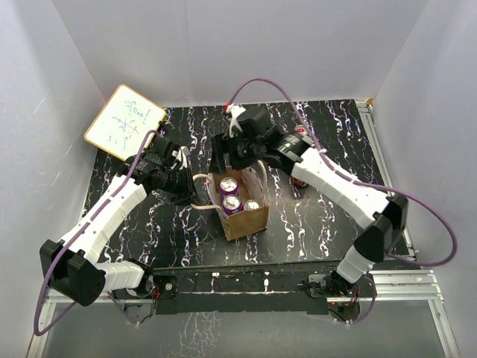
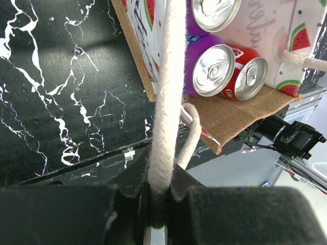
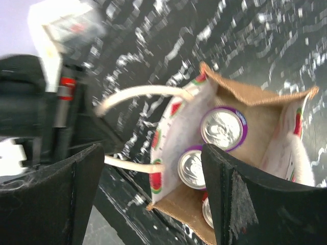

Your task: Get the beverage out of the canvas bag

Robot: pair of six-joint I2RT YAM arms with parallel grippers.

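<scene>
The tan canvas bag [image 1: 246, 218] stands upright at the table's middle, open at the top, with three cans inside: two purple ones [image 1: 228, 183] [image 1: 232, 203] and a red one [image 1: 253, 205]. My left gripper [image 1: 191, 186] is at the bag's left side, shut on an off-white loop handle [image 2: 164, 122]. The left wrist view shows the purple can [image 2: 212, 69] and the red can [image 2: 250, 76]. My right gripper [image 1: 226, 159] hovers open above the bag's far end. In the right wrist view its gripper [image 3: 153, 189] is open over the bag's mouth [image 3: 245, 94], above the purple cans [image 3: 223, 127] [image 3: 193, 168].
A white board with a yellow rim [image 1: 124, 121] leans at the back left corner. A red can-like object [image 1: 298, 181] sits on the black marbled table [image 1: 320, 224] under my right forearm. White walls close in the left, back and right sides.
</scene>
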